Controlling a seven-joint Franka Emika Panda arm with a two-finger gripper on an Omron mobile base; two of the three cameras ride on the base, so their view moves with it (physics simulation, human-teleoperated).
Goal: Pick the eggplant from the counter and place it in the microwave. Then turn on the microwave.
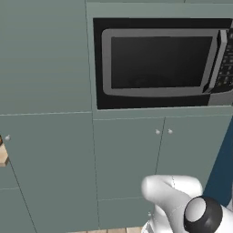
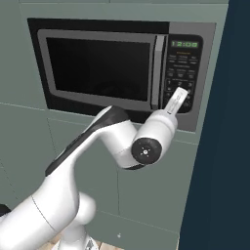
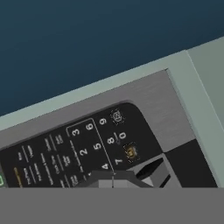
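**Start button being approached**

The microwave [image 2: 122, 73] door is seen shut; the eggplant cannot be seen, presumably inside. The end effector [image 2: 179, 95], closed and empty, is held at the keypad [image 3: 94, 146]. A short push toward the lower buttons, at 5 o'clock of the door, is judged next.

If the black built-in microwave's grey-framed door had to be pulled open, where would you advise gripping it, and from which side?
I'd grip the vertical bar handle on the door's right edge, beside the button keypad. Come in straight from the front, with the fingers spanning its narrow width. It stands proud of the grey-framed door, so it is probably the one graspable part.
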